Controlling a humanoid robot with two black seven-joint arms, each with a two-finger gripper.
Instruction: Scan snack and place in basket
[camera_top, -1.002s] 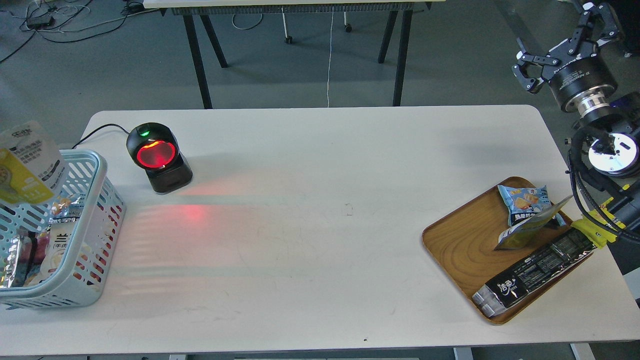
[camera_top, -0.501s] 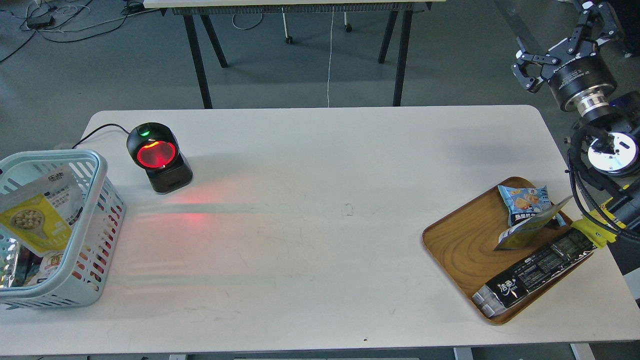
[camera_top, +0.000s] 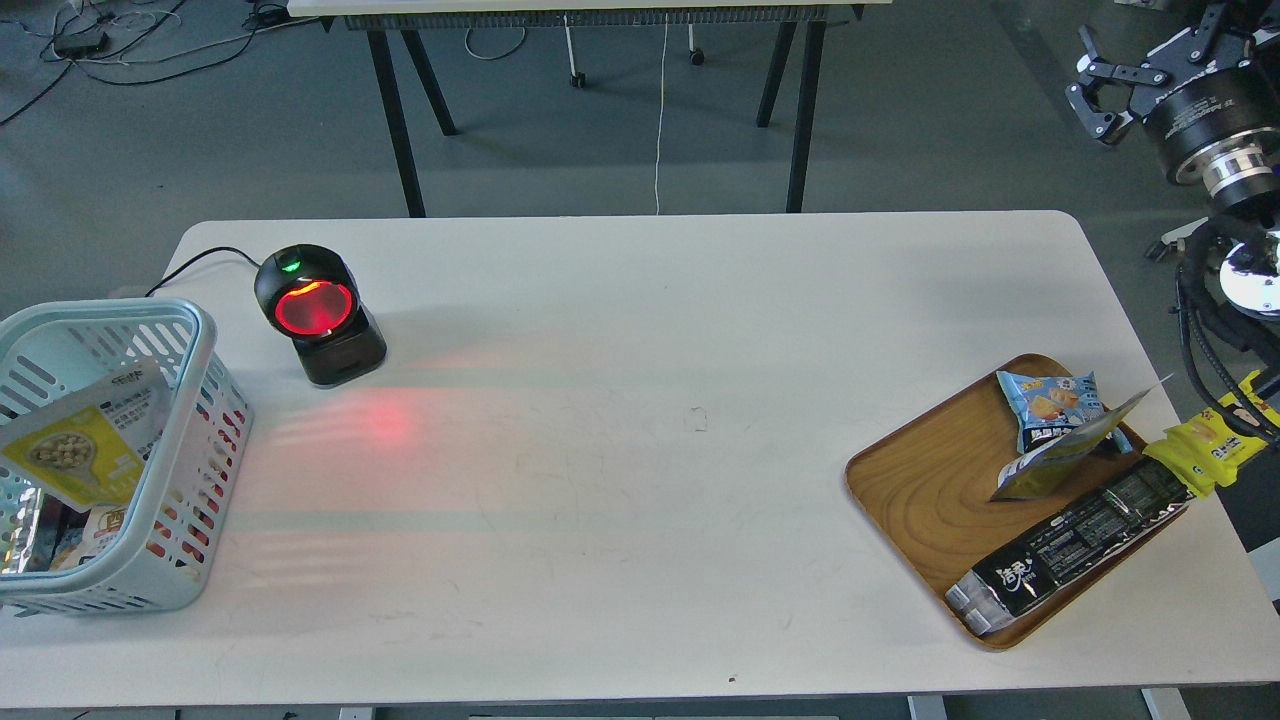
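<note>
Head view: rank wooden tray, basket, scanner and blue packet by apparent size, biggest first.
1. basket, cropped by the left edge
2. wooden tray
3. scanner
4. blue packet, partly covered by another pouch, clearly smallest

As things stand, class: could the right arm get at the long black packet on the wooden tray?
Probably yes. The right gripper hangs open beyond the table's far right corner, and the long black packet lies uncovered along the wooden tray edge on that side, nothing between.
</note>
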